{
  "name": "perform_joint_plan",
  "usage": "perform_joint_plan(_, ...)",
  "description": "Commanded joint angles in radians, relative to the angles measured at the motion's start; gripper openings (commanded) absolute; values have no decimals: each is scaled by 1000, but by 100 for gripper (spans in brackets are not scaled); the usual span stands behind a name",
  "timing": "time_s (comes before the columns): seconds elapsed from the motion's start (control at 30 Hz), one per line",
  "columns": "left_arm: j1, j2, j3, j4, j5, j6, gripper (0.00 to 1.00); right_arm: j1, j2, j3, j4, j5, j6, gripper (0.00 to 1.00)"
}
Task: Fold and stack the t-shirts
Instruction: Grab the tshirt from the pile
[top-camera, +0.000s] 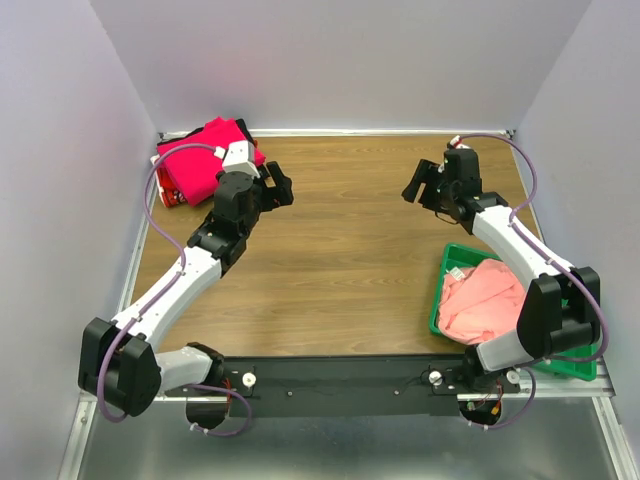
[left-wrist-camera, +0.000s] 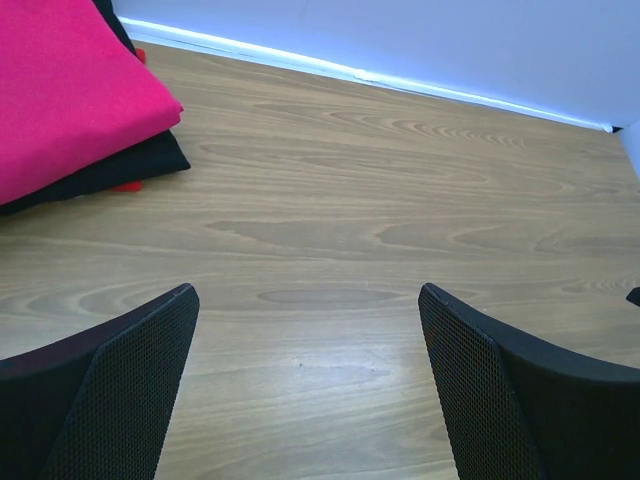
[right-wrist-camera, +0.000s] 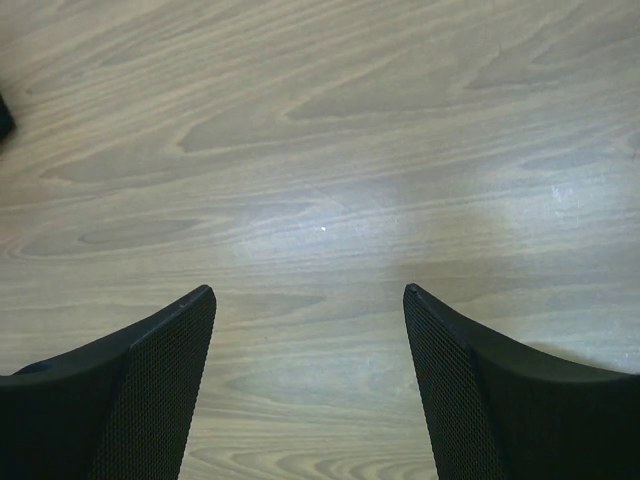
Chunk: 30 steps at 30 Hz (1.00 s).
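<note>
L gripper (left-wrist-camera: 308, 290) and R gripper (right-wrist-camera: 309, 290) both wide open, empty, over bare table (top-camera: 340, 250). Folded stack (top-camera: 205, 155) far left. Pink shirt (top-camera: 482, 300) crumpled in tray (top-camera: 466, 252), near right. Risk: R pinches a bunched layer or catches the rim, so the tray drags.

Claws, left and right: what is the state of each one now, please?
Left claw: open, holding nothing.
Right claw: open, holding nothing.
</note>
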<state>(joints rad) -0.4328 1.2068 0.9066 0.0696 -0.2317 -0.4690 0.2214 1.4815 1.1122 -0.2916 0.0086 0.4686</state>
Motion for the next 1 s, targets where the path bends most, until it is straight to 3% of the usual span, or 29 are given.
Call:
perform_joint_plan(0.0, 5, -36, 0, -24, -60, -20, 98, 7, -41, 23, 61, 62, -2, 83)
perform_joint_plan(0.27, 5, -33, 11, -8, -40, -28, 98, 7, -113, -28, 65, 108, -33, 83)
perform_joint_plan(0.3, 5, -33, 9, -4, -32, -28, 98, 7, -125, -47, 65, 106, -41, 96)
perform_joint_plan(0.33, 5, -33, 9, 1, -31, -28, 98, 7, -136, -58, 63, 110, -41, 100)
perform_joint_plan(0.47, 5, -20, 12, 19, -20, -19, 98, 7, -217, -147, 42, 274, 21, 100)
perform_joint_plan(0.57, 5, 11, 20, 24, -8, -13, 98, 6, -273, -189, -38, 387, 111, 100)
perform_joint_plan(0.67, 5, 42, 40, 29, 20, -10, 98, 4, -256, -178, -244, 482, 218, 100)
perform_joint_plan(0.7, 5, 49, 40, 30, 26, -7, 98, 4, -239, -166, -245, 502, 254, 100)
perform_joint_plan(0.8, 5, 74, 61, 33, 43, 3, 98, 4, -185, -120, -471, 563, 361, 100)
perform_joint_plan(0.97, 5, 88, 55, 53, 40, 7, 98, -1, -184, -107, -615, 616, 452, 100)
